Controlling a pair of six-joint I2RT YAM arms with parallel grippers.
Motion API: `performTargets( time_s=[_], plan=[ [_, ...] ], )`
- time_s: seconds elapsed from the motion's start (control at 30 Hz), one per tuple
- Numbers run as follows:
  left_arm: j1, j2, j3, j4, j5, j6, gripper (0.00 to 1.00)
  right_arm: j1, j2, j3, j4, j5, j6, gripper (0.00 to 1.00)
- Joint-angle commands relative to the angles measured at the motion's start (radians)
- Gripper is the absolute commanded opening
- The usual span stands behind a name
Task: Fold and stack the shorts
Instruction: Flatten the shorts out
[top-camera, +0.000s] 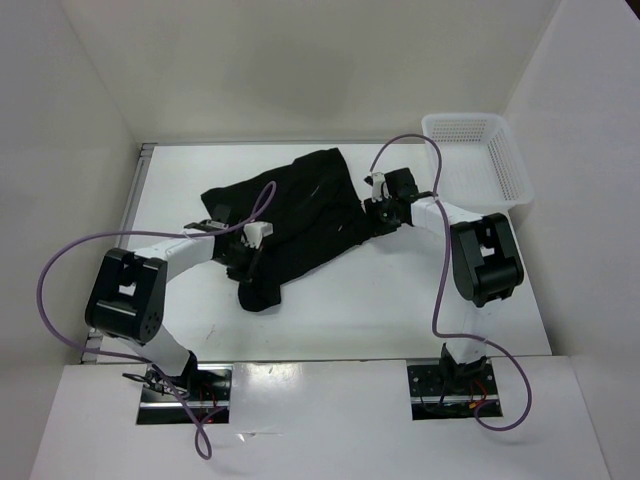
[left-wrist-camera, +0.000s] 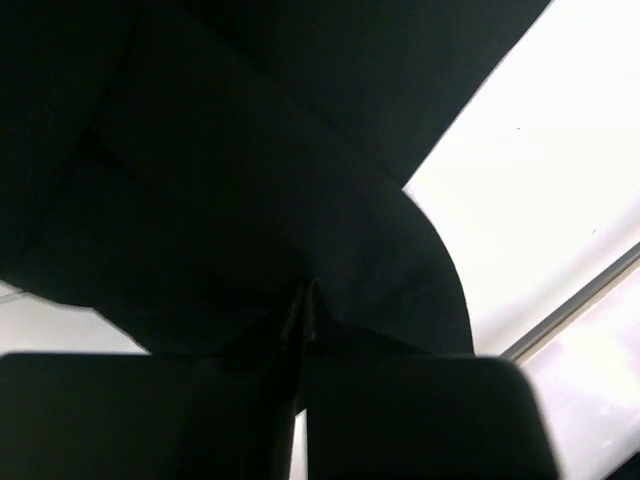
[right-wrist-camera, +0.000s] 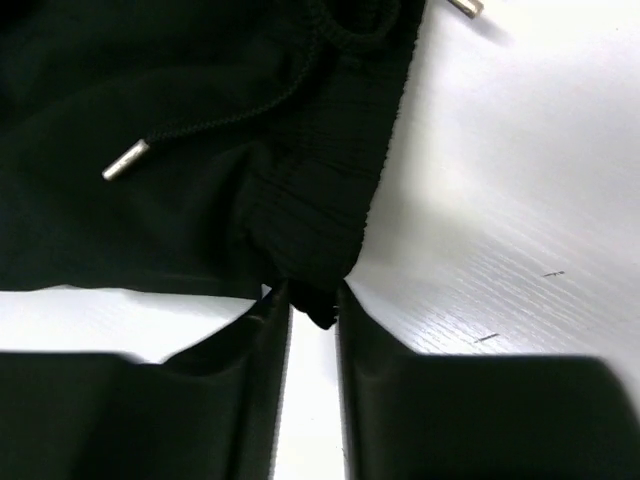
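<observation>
Top camera: shorts (top-camera: 290, 225) slant across table (top-camera: 400, 300), far-right to near-left; your left claw (top-camera: 243, 250) at near end, right claw (top-camera: 375, 207) at right edge.
Left wrist: jaws pinch a cloth fold.
Right wrist: jaws grip the waistband (right-wrist-camera: 320, 200) corner.

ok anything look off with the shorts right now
Nothing damaged, but the shorts lie bunched and skewed diagonally on the table, one leg curling toward the near edge. A drawstring with a metal tip trails loose over the fabric. The left pincer pinches a fold, the right pincer the ribbed waistband edge.
</observation>
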Motion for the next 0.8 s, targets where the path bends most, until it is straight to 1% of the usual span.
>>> performTargets(
  time_s=[0.0,0.03,0.07,0.13,0.17,0.27,0.3,0.33,0.37,0.4,0.43,0.47,0.57,0.6,0.63,0.67,0.7,0.73,0.77],
  plan=[
    [-0.005,0.008,-0.006,0.058,0.056,0.004,0.01,0.007,0.026,0.045,0.055,-0.001,-0.001,0.25],
    [-0.005,0.008,-0.006,0.069,0.043,0.004,0.00,0.007,0.026,0.045,0.055,0.011,-0.013,0.20],
    [-0.005,0.008,-0.006,0.069,0.033,0.004,0.00,0.007,0.026,0.045,0.055,0.011,-0.022,0.09],
    [-0.005,-0.001,0.022,0.060,-0.019,0.004,0.00,0.007,0.014,0.045,0.043,0.021,-0.057,0.00],
    [0.009,-0.012,0.042,0.048,-0.039,0.004,0.00,0.007,-0.002,0.045,0.022,0.021,-0.077,0.00],
    [0.153,-0.021,0.164,0.012,-0.050,0.004,0.00,0.007,-0.046,0.045,-0.015,-0.018,-0.165,0.00],
    [0.202,-0.009,0.200,-0.001,-0.028,0.004,0.00,0.007,-0.057,0.034,-0.039,-0.027,-0.185,0.00],
    [0.290,0.000,0.262,-0.002,-0.027,0.004,0.00,0.007,-0.066,0.034,-0.049,-0.039,-0.218,0.00],
    [0.325,0.025,0.287,-0.002,-0.027,0.004,0.00,0.007,-0.075,0.034,-0.060,-0.074,-0.231,0.00],
    [0.349,0.035,0.306,0.014,-0.027,0.004,0.00,0.007,-0.075,0.034,-0.069,-0.093,-0.231,0.00],
    [0.374,0.045,0.320,0.024,-0.059,0.004,0.00,0.007,-0.075,0.034,-0.069,-0.111,-0.231,0.00],
    [0.374,0.058,0.329,0.038,-0.079,0.004,0.00,0.007,-0.075,0.048,-0.069,-0.146,-0.231,0.00],
    [0.385,0.069,0.340,0.035,-0.104,0.004,0.00,0.016,-0.075,0.094,-0.069,-0.167,-0.219,0.00],
    [0.368,0.060,0.353,-0.035,-0.081,0.004,0.06,0.016,-0.075,0.103,-0.069,-0.167,-0.219,0.00],
    [0.348,0.028,0.363,-0.092,-0.046,0.004,0.15,0.016,-0.075,0.112,-0.069,-0.153,-0.219,0.00],
    [0.274,0.005,0.363,-0.150,0.009,0.004,0.30,0.016,-0.075,0.112,-0.069,-0.144,-0.219,0.00],
    [0.221,-0.041,0.343,-0.225,0.009,0.004,0.54,0.016,-0.075,0.112,-0.069,-0.134,-0.219,0.00],
    [0.166,-0.059,0.297,-0.244,-0.006,0.004,0.60,0.016,-0.075,0.112,-0.069,-0.134,-0.231,0.00],
    [0.059,-0.073,0.268,-0.256,-0.039,0.004,0.64,0.016,-0.065,0.103,-0.069,-0.134,-0.231,0.00]
  ],
)
